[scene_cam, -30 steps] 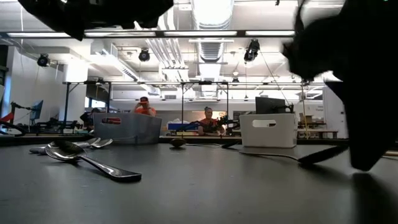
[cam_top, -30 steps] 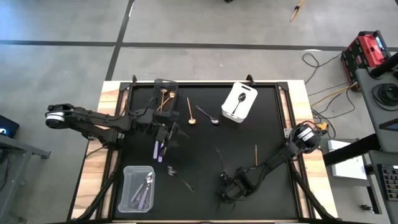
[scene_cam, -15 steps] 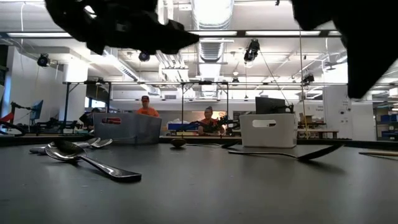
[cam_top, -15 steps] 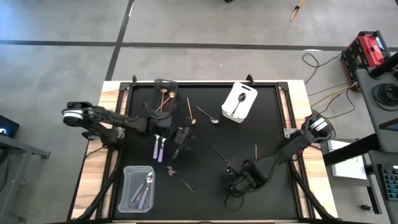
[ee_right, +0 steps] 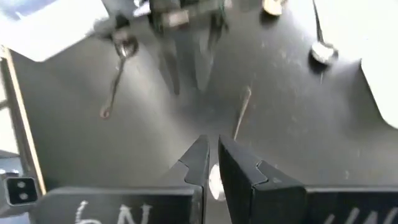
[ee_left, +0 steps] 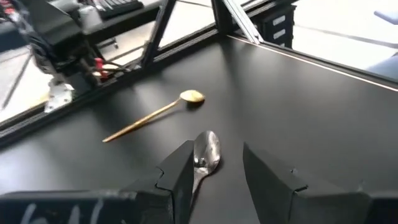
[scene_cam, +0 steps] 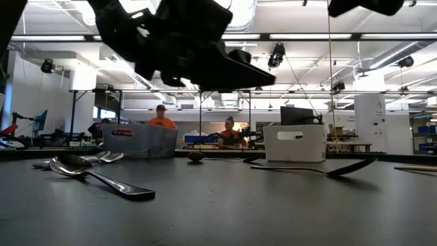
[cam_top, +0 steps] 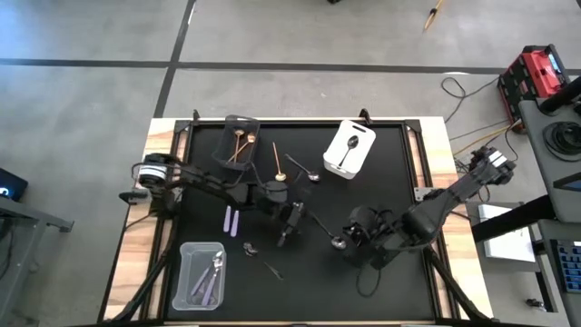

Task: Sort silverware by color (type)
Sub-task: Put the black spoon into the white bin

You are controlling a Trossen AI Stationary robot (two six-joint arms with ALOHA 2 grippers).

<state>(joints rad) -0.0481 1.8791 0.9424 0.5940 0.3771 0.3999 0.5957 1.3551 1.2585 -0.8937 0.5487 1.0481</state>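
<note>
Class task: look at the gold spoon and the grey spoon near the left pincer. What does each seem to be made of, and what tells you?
The gold spoon looks like metal with a satin gold finish: its bowl catches a soft highlight. The grey spoon looks like polished steel, its bowl mirror-bright. Plated or coloured plastic cannot be ruled out.

Mat (cam_top: 390, 182): matt black, smooth, as I see it.
Gold spoon (ee_left: 152, 115): polished metal.
Grey spoon (scene_cam: 102, 178): glossy silvery metal.
White bin (cam_top: 349, 150): plastic.
Table edge (cam_top: 136, 236): bare wood.

The spoon (ee_left: 205, 155) handle is hidden behind the left tool (ee_left: 214, 177) fingers.
</note>
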